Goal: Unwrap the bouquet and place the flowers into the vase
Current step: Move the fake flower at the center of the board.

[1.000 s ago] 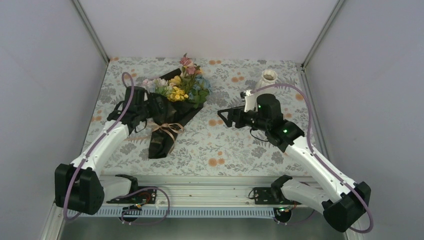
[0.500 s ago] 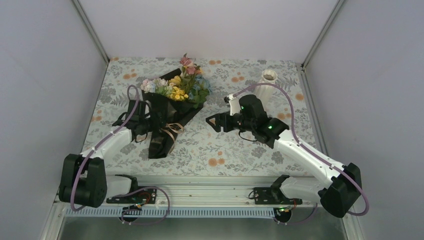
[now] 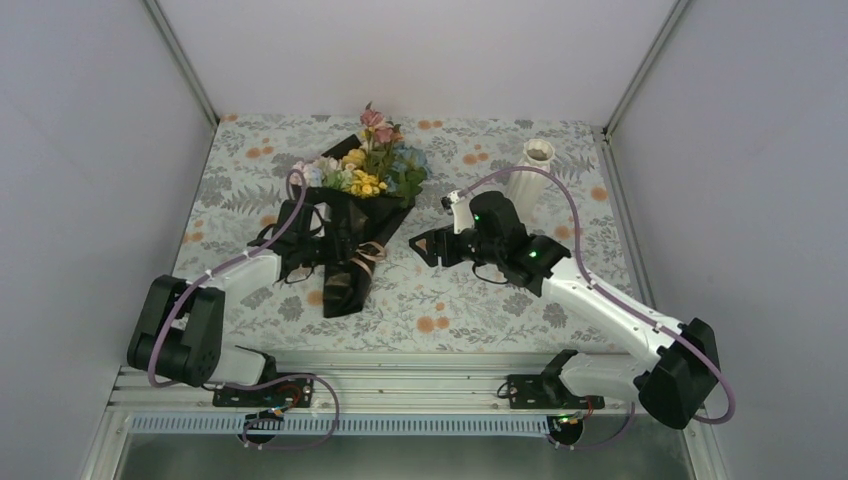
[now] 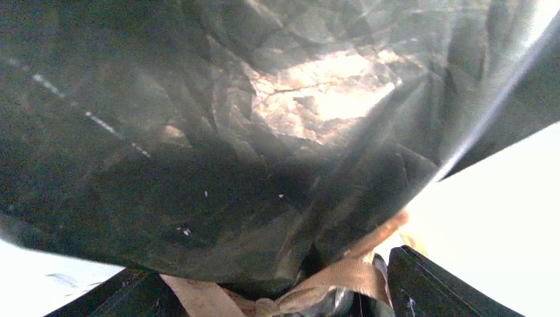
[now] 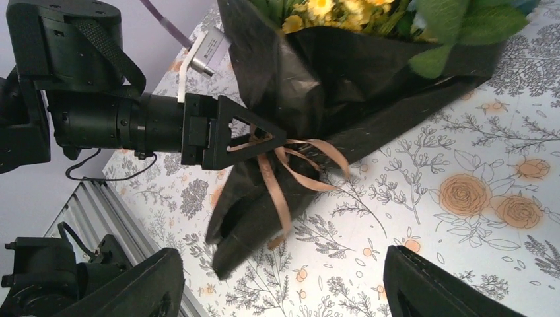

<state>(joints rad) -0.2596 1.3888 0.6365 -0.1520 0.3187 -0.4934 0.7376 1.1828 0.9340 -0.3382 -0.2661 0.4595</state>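
Observation:
The bouquet (image 3: 350, 235) lies on the table left of centre, its black wrap (image 5: 343, 72) tied at the waist with a tan ribbon (image 5: 280, 178). The flowers (image 3: 365, 170) stick out of its far end. My left gripper (image 3: 333, 240) straddles that tied waist, and one finger (image 5: 231, 132) shows against the wrap. In the left wrist view the wrap (image 4: 231, 132) fills the frame and the ribbon (image 4: 343, 274) sits between wide jaws, with a bright gap beside the right finger (image 4: 429, 287). My right gripper (image 3: 425, 245) hovers open and empty just right of the bouquet. The white ribbed vase (image 3: 535, 165) stands upright at the back right.
A floral-print tablecloth (image 3: 480, 300) covers the table. Grey walls close in on the left, back and right. A metal rail (image 3: 400, 365) with both arm bases runs along the near edge. The right arm's purple cable (image 3: 560, 195) arcs in front of the vase.
My left gripper has moved right and the bouquet has shifted right with it. My right gripper has moved left toward the bouquet. Both pairs of jaws have narrowed a little.

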